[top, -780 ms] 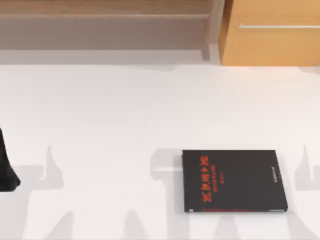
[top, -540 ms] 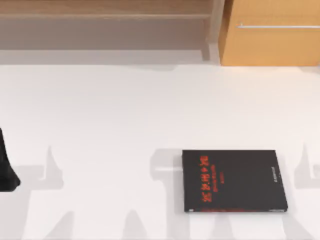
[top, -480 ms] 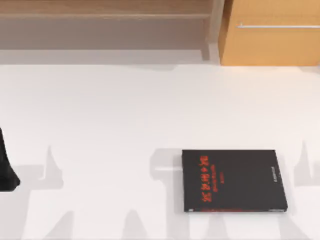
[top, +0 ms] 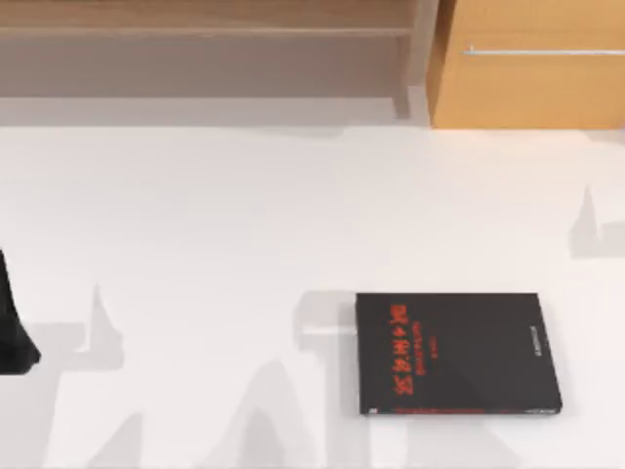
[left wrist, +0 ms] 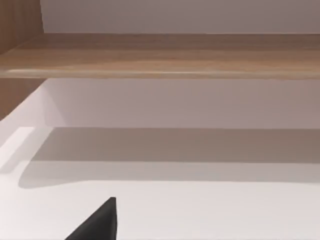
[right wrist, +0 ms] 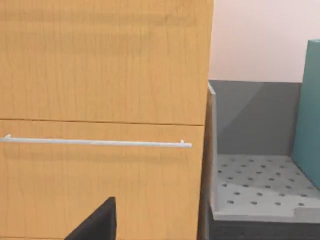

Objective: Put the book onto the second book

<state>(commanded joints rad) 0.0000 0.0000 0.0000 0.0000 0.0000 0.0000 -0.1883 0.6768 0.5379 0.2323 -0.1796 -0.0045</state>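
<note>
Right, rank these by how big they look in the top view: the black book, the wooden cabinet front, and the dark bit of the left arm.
1. The wooden cabinet front, though the frame cuts it off.
2. The black book, a close second, lying flat on the white table.
3. The left arm, a sliver at the table's left edge.

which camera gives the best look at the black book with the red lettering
The top view: the black book lies flat on the white table, toward its right, whole cover and red lettering facing the camera. The left wrist view looks at a wooden shelf, and the right wrist view faces a wooden cabinet, neither giving a look at it.
</note>
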